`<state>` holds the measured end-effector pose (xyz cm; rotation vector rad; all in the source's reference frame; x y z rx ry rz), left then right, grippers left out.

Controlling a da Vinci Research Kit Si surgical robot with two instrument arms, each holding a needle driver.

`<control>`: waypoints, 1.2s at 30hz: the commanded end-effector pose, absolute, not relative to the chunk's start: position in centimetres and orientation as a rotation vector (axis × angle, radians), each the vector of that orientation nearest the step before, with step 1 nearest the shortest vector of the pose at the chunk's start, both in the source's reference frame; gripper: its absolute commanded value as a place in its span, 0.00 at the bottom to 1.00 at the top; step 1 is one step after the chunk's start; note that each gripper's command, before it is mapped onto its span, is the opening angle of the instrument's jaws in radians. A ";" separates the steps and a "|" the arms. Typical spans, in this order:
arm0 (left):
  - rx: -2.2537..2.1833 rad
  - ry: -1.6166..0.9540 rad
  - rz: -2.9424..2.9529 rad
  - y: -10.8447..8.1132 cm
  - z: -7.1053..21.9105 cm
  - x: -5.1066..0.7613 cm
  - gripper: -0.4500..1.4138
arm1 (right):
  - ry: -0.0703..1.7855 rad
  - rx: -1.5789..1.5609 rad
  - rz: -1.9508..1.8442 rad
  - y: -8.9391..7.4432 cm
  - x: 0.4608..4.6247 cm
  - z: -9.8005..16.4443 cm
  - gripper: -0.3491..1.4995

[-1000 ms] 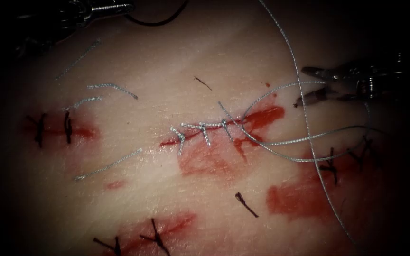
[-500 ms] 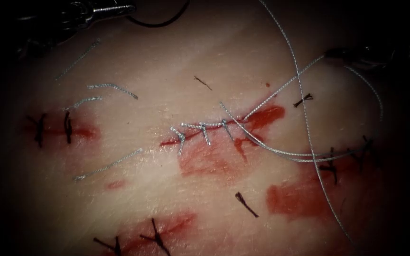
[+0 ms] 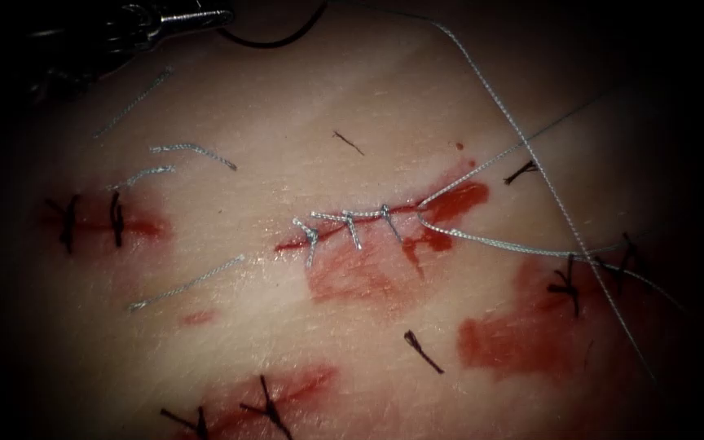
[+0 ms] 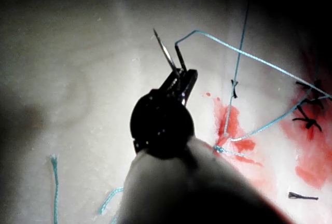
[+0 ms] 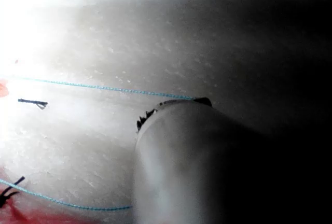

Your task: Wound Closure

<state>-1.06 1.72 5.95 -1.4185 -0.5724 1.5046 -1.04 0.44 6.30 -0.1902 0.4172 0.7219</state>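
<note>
Needle (image 4: 165, 53) gripped around its middle by the closed left tool (image 4: 179, 81), off the tissue (image 3: 368, 342). Right tool's (image 5: 171, 111) jaw state unclear. Taut thread (image 3: 482, 238) could tear the cut's (image 3: 368, 216) right-end stitch.

The right tool (image 5: 171, 105) hides its jaws behind its own wrist (thread (image 5: 104, 88) vanishes there); needle (image 4: 167, 56) base visible outside the left tool (image 4: 179, 81).

The right tool (image 5: 171, 105) is pulling away rightward, drawing the thread (image 3: 499, 242) taut, its slack loops flattening beside the cut (image 3: 368, 218).
</note>
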 end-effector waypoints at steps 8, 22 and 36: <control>-1.419 -0.573 1.505 1.7 6.0 -1.11 0.00 | 0.352 -0.231 0.785 0.7 -1.56 6.2 0.00; -1.420 -0.575 1.505 1.7 6.0 -1.11 0.00 | 0.638 -0.006 0.560 0.3 -0.36 6.0 0.86; -1.427 -0.598 1.509 1.7 6.0 -1.13 0.00 | 0.755 0.602 0.311 -1.2 1.31 6.0 0.44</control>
